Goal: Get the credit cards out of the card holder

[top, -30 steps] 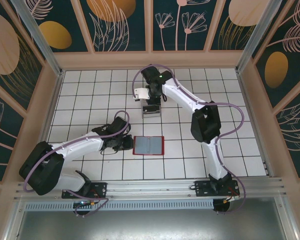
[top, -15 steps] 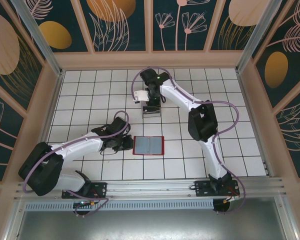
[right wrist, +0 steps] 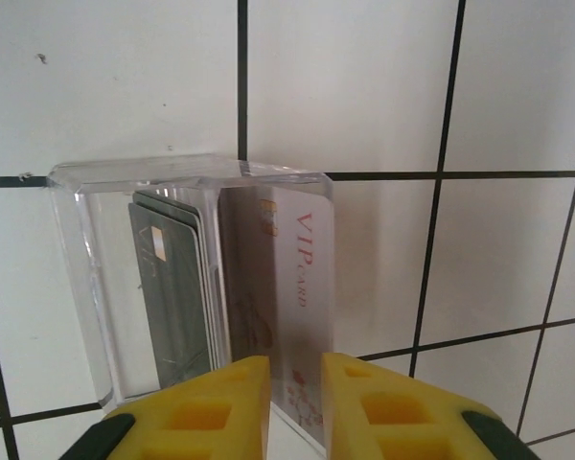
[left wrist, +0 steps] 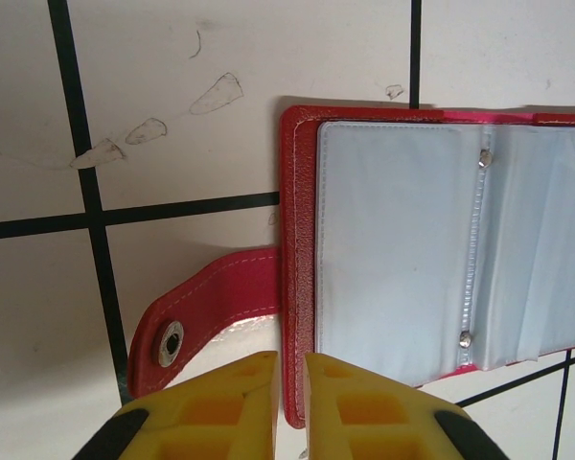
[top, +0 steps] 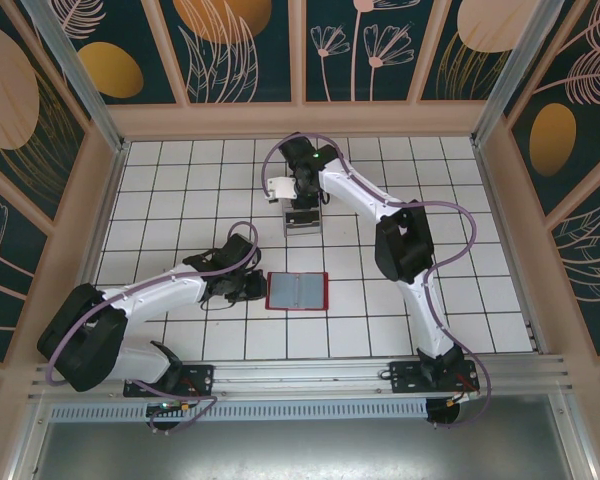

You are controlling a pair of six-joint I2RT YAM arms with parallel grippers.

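Several credit cards (right wrist: 172, 287) stand in a clear plastic box (right wrist: 77, 278), with a white VIP card (right wrist: 292, 287) leaning at its right end; only the right wrist cam makes the cards out. The card holder (top: 297, 291) lies open, well apart from the box and nearer the bases. The left arm lies low, left gripper (left wrist: 289, 393) at the holder's red border beside the snap tab (left wrist: 206, 311). The right arm is stretched out, right gripper (right wrist: 297, 402) over the VIP card. Both sets of jaws are nearly together, and I can't tell if either is pinching anything.

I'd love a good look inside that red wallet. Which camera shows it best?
The left wrist view: the card holder lies open up close, its clear pockets, rivets and snap tab plain, though its right side is cut off. The top external view shows the whole card holder, but small.
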